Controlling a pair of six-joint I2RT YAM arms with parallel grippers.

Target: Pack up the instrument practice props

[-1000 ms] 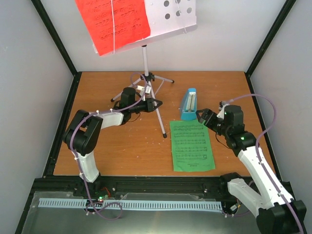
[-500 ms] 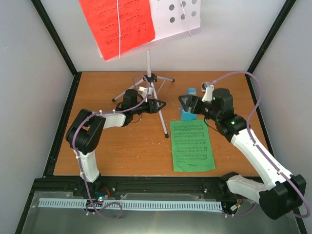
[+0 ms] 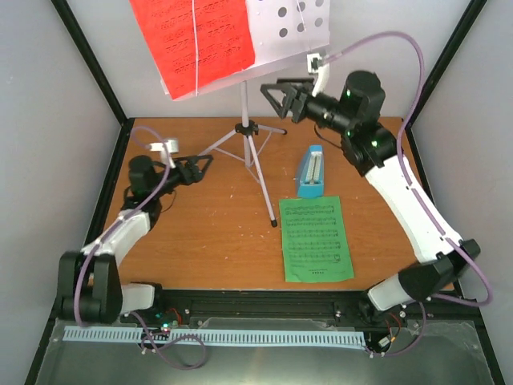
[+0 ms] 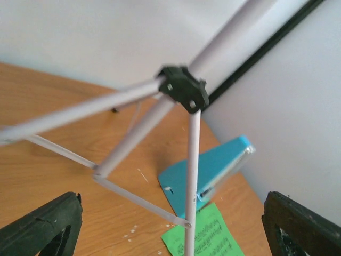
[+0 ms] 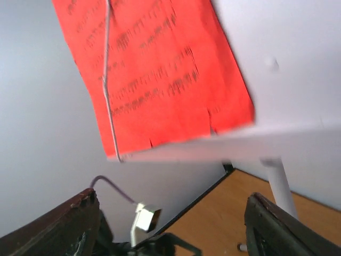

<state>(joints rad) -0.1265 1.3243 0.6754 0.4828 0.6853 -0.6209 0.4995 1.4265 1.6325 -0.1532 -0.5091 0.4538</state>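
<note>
The left gripper (image 3: 202,168) is wide open and empty beside the stand (image 3: 244,127); the right gripper (image 3: 271,98), open and empty, hangs just below its tray (image 3: 292,28).

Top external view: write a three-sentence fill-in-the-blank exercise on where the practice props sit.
1. The red sheet-music page sits on the silver tripod music stand's perforated grey ____.
2. The green sheet-music page lies flat on the brown wooden ____.
3. The small blue pyramid metronome stands upright on the stand's ____ side.

Missing words: tray; table; right.
</note>
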